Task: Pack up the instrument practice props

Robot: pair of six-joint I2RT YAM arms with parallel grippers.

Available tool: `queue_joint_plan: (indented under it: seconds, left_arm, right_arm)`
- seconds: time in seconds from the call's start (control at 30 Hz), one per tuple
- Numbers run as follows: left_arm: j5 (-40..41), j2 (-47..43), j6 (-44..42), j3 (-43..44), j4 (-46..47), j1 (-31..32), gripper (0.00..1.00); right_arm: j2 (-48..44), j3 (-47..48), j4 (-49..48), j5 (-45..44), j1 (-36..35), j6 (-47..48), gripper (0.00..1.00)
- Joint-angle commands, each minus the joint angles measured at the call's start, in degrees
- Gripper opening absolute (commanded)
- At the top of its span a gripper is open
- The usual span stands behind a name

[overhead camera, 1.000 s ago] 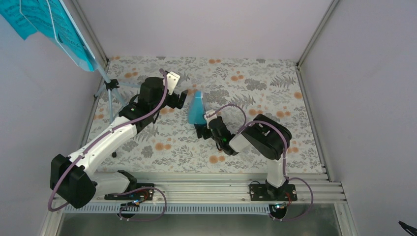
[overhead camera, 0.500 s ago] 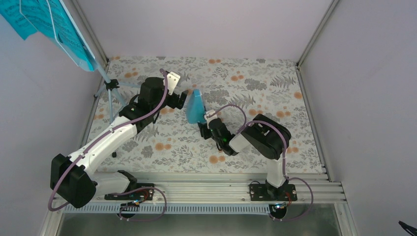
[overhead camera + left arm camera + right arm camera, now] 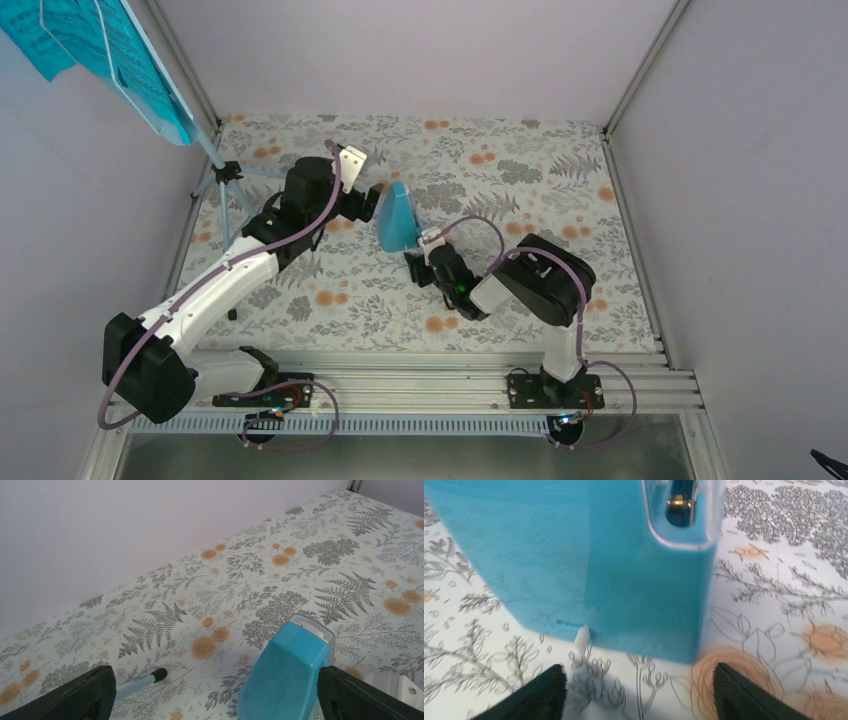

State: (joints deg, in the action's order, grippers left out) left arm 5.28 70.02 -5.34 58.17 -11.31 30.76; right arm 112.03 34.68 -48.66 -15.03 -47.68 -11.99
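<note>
The small blue metronome (image 3: 396, 220) stands on the floral table, between my two grippers. My left gripper (image 3: 366, 205) is open just to its left. In the left wrist view the metronome (image 3: 290, 675) sits inside the open jaws, close to the right finger (image 3: 365, 697). My right gripper (image 3: 416, 263) is open just on the near side of it. In the right wrist view the metronome (image 3: 599, 555) fills the frame just beyond the open fingertips (image 3: 536, 695). The pale blue music stand (image 3: 222, 170) stands at the far left, with turquoise sheet-music pages (image 3: 100, 50) on its desk.
The stand's tripod legs (image 3: 240, 205) spread beside the left arm, and one black-tipped leg end (image 3: 142, 681) lies between the left fingers. Lilac walls enclose the table on the left, back and right. A metal rail (image 3: 430, 375) runs along the near edge.
The metronome has shifted slightly left toward the left gripper. The right gripper has drawn back a little from its base. The left arm has barely moved.
</note>
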Motion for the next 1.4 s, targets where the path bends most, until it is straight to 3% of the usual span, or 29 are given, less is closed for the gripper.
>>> queue_joint_plan:
  seconds: [0.0,0.13,0.27,0.33,0.47,0.73,1.13,1.27,1.37]
  left_arm:
    - [-1.0,0.1,0.3,0.9,0.5,0.2,1.00]
    - [-1.0,-0.1,0.4,0.8,0.6,0.2,1.00]
    - [-0.7,-1.6,0.5,0.0,1.5,0.3,1.00]
    - [-0.2,-2.4,0.5,-0.4,2.2,0.3,1.00]
    - [0.5,-3.2,0.6,-0.9,2.5,0.4,1.00]
    - [1.6,-3.1,0.2,-0.9,2.4,0.6,1.00]
    - [1.8,-3.4,0.3,-1.0,2.5,0.8,1.00]
    - [2.7,-4.4,0.2,-1.5,3.1,0.8,1.00]
    - [3.1,-5.1,0.5,-1.7,3.3,0.8,1.00]
  right_arm:
    - [-4.3,-4.4,-1.1,2.7,-0.4,0.5,0.74]
    - [-11.6,-9.2,-1.2,5.1,0.2,0.1,0.88]
    - [-21.3,-12.3,2.0,6.9,3.6,-2.2,0.95]
    - [-23.8,-11.2,6.2,9.1,7.6,-4.6,0.92]
    - [-21.6,-3.4,17.1,12.4,14.6,-7.6,0.74]
    - [-5.5,12.6,27.8,14.3,16.3,-7.7,0.53]
    - [-3.8,10.8,20.2,25.4,3.6,1.3,0.54]
    - [-9.8,4.5,17.7,24.6,4.6,1.8,0.57]
    - [-17.9,0.8,17.8,25.6,6.8,3.7,0.64]
